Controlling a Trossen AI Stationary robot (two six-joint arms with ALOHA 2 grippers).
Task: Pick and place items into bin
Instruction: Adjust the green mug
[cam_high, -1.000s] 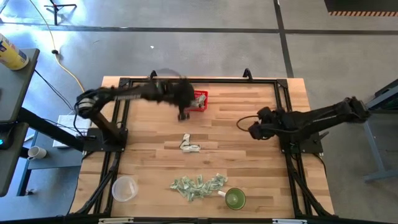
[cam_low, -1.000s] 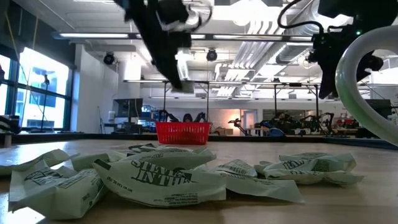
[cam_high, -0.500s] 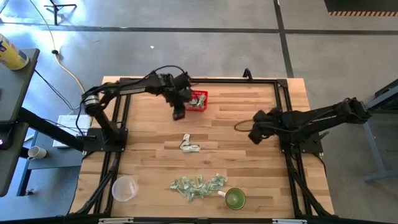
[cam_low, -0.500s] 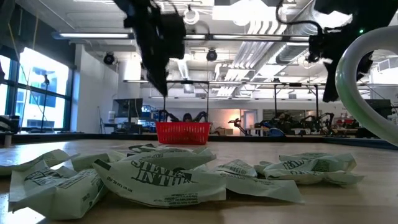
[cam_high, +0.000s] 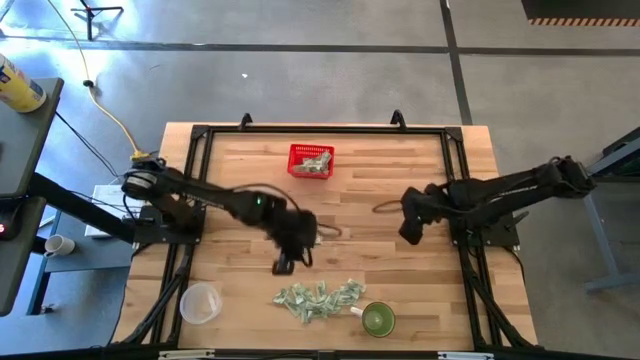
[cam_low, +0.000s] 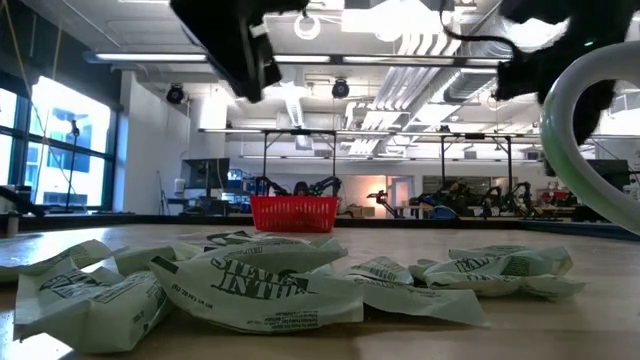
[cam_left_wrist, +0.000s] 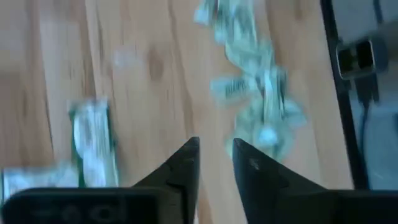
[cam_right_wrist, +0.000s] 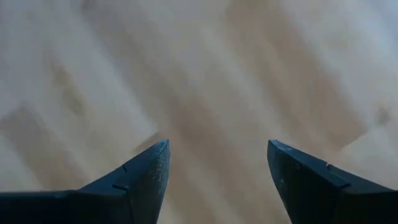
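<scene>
Near edge of the table (cam_high: 420, 290): the main heap of items (cam_high: 318, 298) lies between a clear plastic cup (cam_high: 200, 302) and a round green cup (cam_high: 377, 319). In the low view the heap (cam_low: 250, 285) fills the foreground, crumpled green-and-white pieces, no common long axis.

Just beyond it, mid-table: the left gripper (cam_high: 287, 262) hangs over bare wood, pointing toward the near edge. Its wrist view shows the fingers (cam_left_wrist: 180, 177) parted by a narrow gap, nothing between them, so empty and part-open. From that claw the heap lies straight ahead and a little to one side (cam_left_wrist: 252, 87). 1 stray piece (cam_left_wrist: 93, 143) lies closer, off to the other side of the fingers, its long axis running roughly in line with them.

Level with it across the table: the right gripper (cam_high: 410, 228) waits over bare boards, fingers (cam_right_wrist: 146, 171) spread wide, empty, no piece in its view.

Far edge: the bin (cam_high: 311, 160), red basket, already holding a few pieces.

Judgement: the left arm is clearly nearer to the items; the next pick turns on choosing the close stray piece or the heap ahead. Carry to the bin then runs back across the table.
</scene>
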